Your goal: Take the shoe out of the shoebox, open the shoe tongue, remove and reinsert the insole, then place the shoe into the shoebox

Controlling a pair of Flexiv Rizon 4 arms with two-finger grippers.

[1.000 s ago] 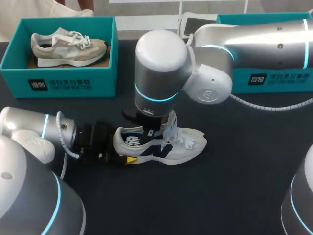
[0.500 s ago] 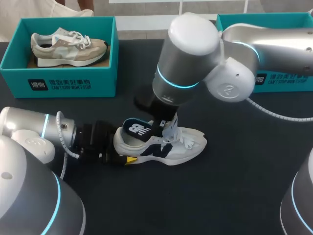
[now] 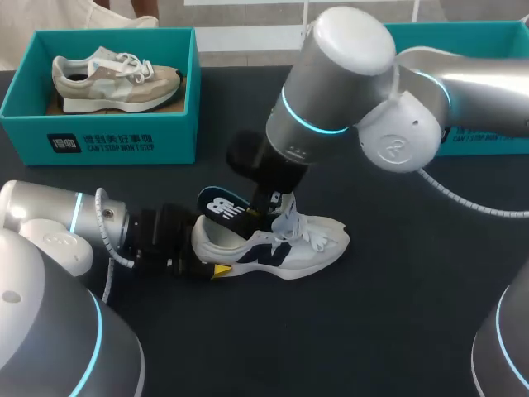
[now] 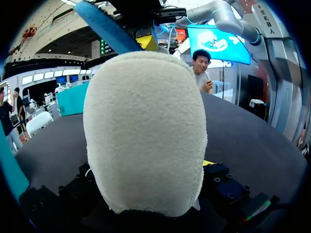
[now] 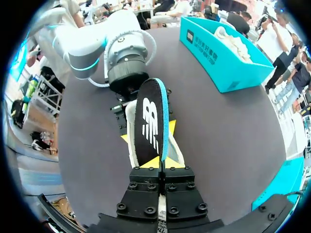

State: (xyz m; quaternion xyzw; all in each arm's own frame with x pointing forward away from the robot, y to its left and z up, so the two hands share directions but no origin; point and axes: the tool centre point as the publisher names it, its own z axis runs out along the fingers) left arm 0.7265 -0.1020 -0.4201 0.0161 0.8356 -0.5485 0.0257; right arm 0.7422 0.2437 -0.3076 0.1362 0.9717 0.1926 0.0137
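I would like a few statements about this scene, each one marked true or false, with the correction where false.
1. The right end effector is shut on the dark insole. True.
2. The insole lies flat inside the shoe. False: it is held tilted above the opening of the white shoe.
3. The left end effector grips the white shoe at its heel. True.
4. The left shoebox is empty. False: a beige shoe lies in it.

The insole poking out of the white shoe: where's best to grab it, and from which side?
Pinch the insole across its thin flat faces, coming from above, as the right gripper does: its heel end slants up clear of the shoe, whose walls block the sides.
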